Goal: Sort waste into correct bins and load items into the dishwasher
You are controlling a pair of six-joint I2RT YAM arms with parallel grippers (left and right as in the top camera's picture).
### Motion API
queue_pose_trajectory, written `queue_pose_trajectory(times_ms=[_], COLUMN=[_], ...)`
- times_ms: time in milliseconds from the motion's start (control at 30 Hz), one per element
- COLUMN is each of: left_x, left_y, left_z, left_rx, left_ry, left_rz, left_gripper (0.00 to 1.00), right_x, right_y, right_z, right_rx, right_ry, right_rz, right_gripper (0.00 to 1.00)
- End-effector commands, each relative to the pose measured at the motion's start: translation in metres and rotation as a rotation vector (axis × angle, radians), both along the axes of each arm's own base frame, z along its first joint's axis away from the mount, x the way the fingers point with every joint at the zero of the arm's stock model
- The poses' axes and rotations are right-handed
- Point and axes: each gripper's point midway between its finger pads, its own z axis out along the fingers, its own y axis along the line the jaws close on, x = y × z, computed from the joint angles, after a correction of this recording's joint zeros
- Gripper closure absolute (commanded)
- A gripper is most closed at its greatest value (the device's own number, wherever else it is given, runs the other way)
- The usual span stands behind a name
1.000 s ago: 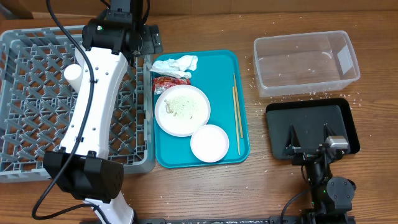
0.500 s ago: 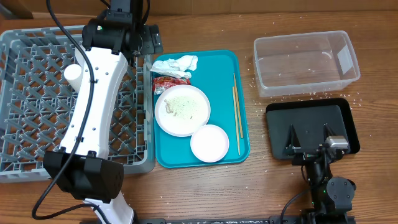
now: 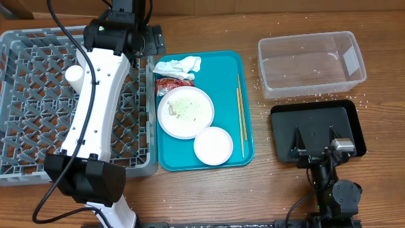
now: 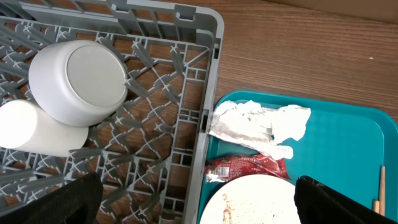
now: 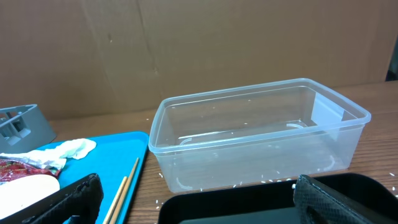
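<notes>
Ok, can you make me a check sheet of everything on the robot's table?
Surface: wooden table.
Job's things: plate, bowl, chopsticks, napkin and wrapper on teal tray; cups in rack; tub and black tray at right.
Clutter: grains scattered around tub.
Grippers: left gripper open over rack's edge; right gripper open over black tray.
Cables: black cable along left arm.
Surroundings: cardboard behind table.
</notes>
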Motion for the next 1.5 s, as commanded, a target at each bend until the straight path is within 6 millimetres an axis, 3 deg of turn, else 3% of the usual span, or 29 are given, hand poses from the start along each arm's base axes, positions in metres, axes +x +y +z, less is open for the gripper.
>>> queue_pose_trajectory(times_ms=[0, 1167, 1267, 1333, 1467], left_x=[0.001, 0.001, 0.001, 0.001, 0.001], left_y=[0.001, 0.001, 0.001, 0.001, 0.001], left_z=[0.000, 0.000, 0.000, 0.000, 0.000], left_rx=[0.002, 0.002, 0.002, 0.002, 0.002], left_ry=[-0.004, -0.004, -0.004, -0.004, -0.004], left_rz=[0.020, 0.020, 0.020, 0.020, 0.020], left_gripper=[0.00, 0.00, 0.00, 0.00, 0.00], right_x=[0.000, 0.000, 0.000, -0.002, -0.015], right_y=[-0.001, -0.001, -0.017, -0.014, 0.038], right_z=[-0.001, -0.001, 0.013, 0.035, 0.070], right_rx=[-0.004, -0.004, -0.027, 0.005, 0.240], right_ry=[-0.006, -0.006, -0.063, -0.155, -0.260], right_rz=[-0.008, -0.008, -0.104, -0.081, 0.253], right_gripper=[0.00, 0.00, 0.00, 0.00, 0.00])
